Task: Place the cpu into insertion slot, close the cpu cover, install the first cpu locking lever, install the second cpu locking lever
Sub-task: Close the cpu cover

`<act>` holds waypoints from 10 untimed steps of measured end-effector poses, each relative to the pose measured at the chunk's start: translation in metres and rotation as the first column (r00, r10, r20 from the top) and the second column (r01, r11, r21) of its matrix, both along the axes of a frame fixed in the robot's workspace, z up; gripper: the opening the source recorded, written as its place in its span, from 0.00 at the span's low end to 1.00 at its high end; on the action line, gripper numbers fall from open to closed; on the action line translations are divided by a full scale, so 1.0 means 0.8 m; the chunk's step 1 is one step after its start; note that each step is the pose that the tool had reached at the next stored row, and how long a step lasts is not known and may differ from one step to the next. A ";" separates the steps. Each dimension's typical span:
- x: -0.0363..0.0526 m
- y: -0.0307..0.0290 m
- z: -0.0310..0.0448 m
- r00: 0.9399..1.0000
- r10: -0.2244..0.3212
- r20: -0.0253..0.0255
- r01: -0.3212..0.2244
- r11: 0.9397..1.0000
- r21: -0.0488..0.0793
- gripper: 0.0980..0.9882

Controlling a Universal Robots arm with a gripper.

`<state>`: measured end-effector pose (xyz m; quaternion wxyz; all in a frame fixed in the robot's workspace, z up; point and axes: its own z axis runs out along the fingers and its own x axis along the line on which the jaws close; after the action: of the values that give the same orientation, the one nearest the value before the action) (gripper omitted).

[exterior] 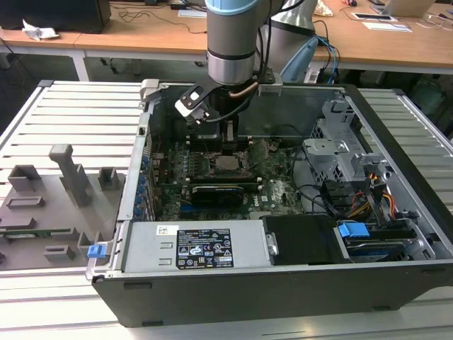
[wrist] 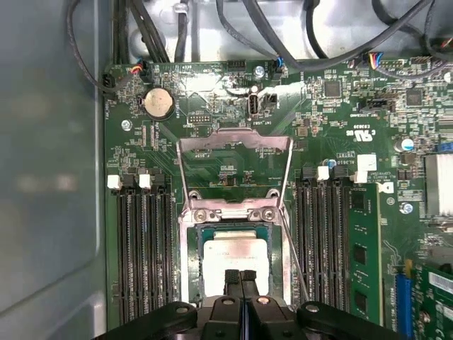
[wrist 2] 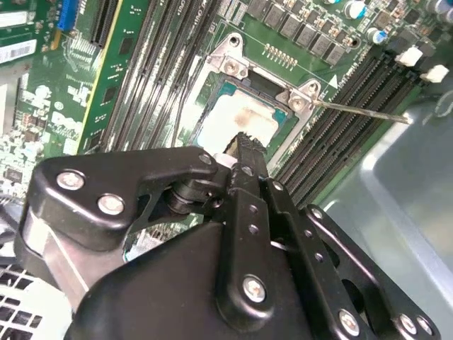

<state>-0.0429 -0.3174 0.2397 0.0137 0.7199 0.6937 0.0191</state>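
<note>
Inside the open computer case [exterior: 233, 290], the robot arm reaches straight down over the green board [exterior: 279, 191]. The gripper [exterior: 228, 147] hangs right above the insertion slot [exterior: 214, 164], near the middle of the board.

In the first wrist view the cpu [wrist: 236, 253] lies flat in the slot, with its pale face up and the slot's shiny rim around it. The gripper's two black fingers [wrist: 232, 278] are pressed tight together, with nothing held between them. Their tips sit right at the cpu's face (I cannot tell if they really touch it).

The cpu cover [wrist: 185, 173] is open. It is flipped back from the slot, and the green board shows through its big window. Its hinge is on the side of the slot away from the gripper.

In the second wrist view a thin metal lever [wrist 2: 361, 111] sticks out from a corner of the slot, over the long black memory slots [wrist 2: 340, 120]. A round silver battery [wrist: 159, 104] sits on the board past the cover.

On the exterior view's left, a grey rack [exterior: 42, 205] lies on the table beside the case.
</note>
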 end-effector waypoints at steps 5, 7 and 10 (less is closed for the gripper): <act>0.000 -0.0003 0.0236 1.000 0.000 0.000 0.000 1.000 0.000 0.01; 0.000 -0.0012 0.0236 1.000 -0.001 0.000 0.001 1.000 0.000 0.01; 0.000 -0.0039 0.0236 1.000 -0.001 0.000 0.001 1.000 0.000 0.01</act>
<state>-0.0430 -0.3205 0.2586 0.0136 0.7202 0.6934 0.0191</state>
